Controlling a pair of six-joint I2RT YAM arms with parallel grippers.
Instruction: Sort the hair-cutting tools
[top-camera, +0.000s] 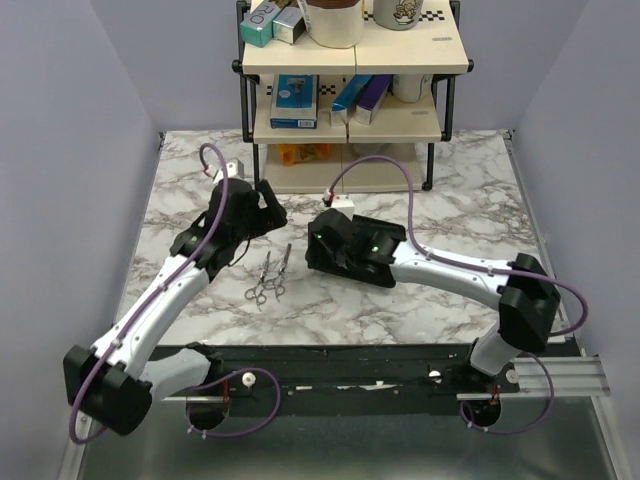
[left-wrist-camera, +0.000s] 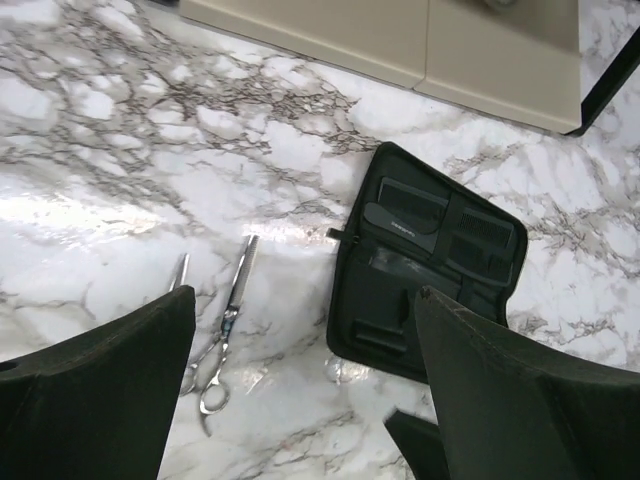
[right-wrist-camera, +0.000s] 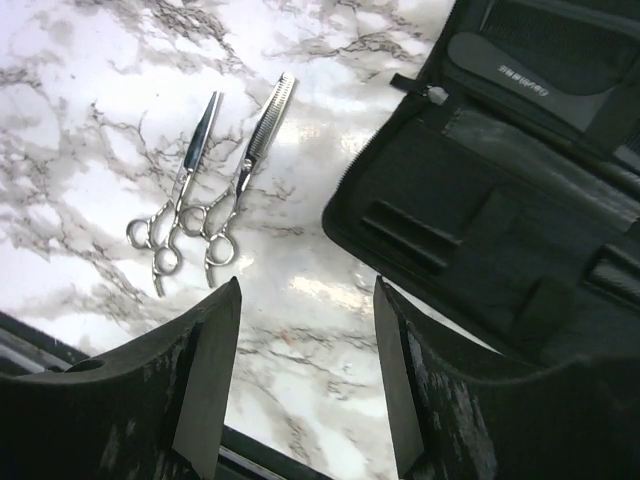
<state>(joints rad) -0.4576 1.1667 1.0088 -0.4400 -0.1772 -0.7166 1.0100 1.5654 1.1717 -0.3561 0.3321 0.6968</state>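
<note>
L gripper (left-wrist-camera: 305, 295) hangs over the marble table (left-wrist-camera: 100, 150), jaws spread wide, nothing btwn them. R gripper (right-wrist-camera: 307, 285) is part open & empty, low over the tabletop by the near edge of the open black pouch (left-wrist-camera: 425, 265). Two silver scissors lie side by side on the marble, left of the pouch & not touching it: straight-blade scissors (right-wrist-camera: 185, 190) and thinning shears (right-wrist-camera: 250, 160) w/ toothed blade. Their finger loops touch, and the tips point twd the shelf unit (top-camera: 350, 120). Tucked in the pouch pockets are a larger comb (left-wrist-camera: 405, 205) & a smaller comb (left-wrist-camera: 487, 238).
</note>
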